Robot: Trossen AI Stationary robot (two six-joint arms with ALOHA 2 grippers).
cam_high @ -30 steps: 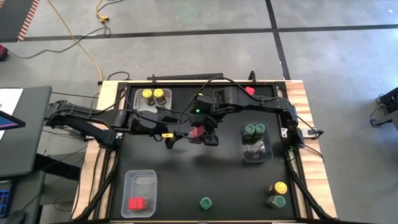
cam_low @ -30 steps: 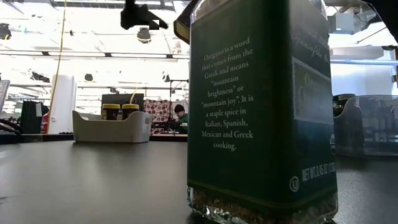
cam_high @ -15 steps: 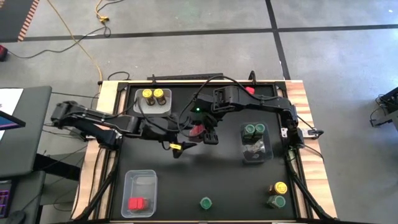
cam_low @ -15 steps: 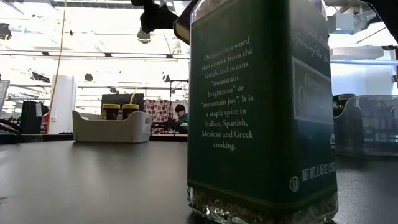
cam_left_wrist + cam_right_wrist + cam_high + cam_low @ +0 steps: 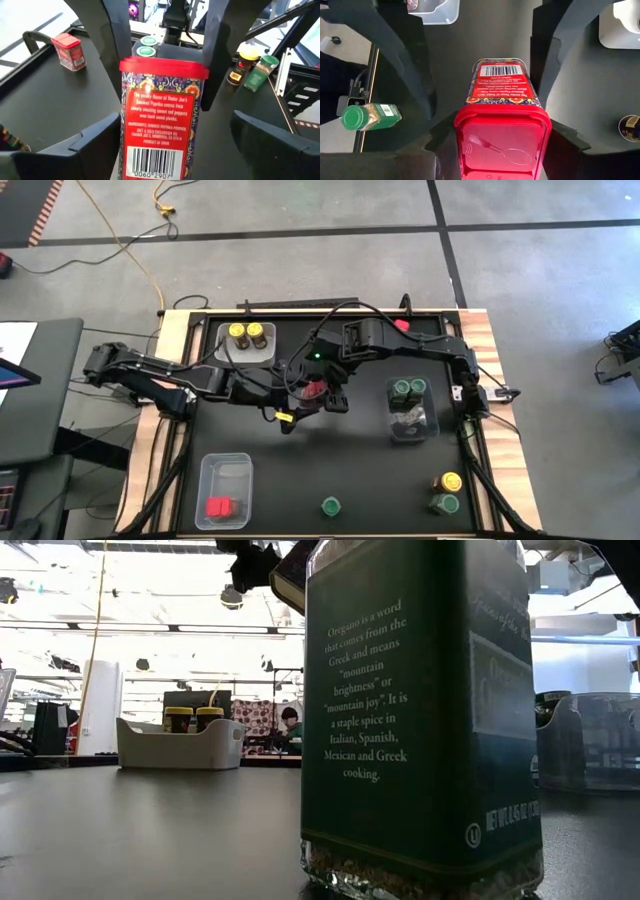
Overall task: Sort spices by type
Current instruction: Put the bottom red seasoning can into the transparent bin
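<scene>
Right gripper (image 5: 492, 145) pinches the red paprika tin (image 5: 501, 107); left gripper (image 5: 160, 150) spread around it

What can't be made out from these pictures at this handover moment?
- High view: the red paprika tin is mostly covered by the right gripper and left gripper; contact there is unreadable.
- Low view: the oregano jar looms right of centre, hiding the handover; its lid is cut off.
- Left wrist view: the tin's base is cut off, so whether the left fingers touch it cannot be told.
- Right wrist view: the tin's lid hides the right fingertips.
</scene>
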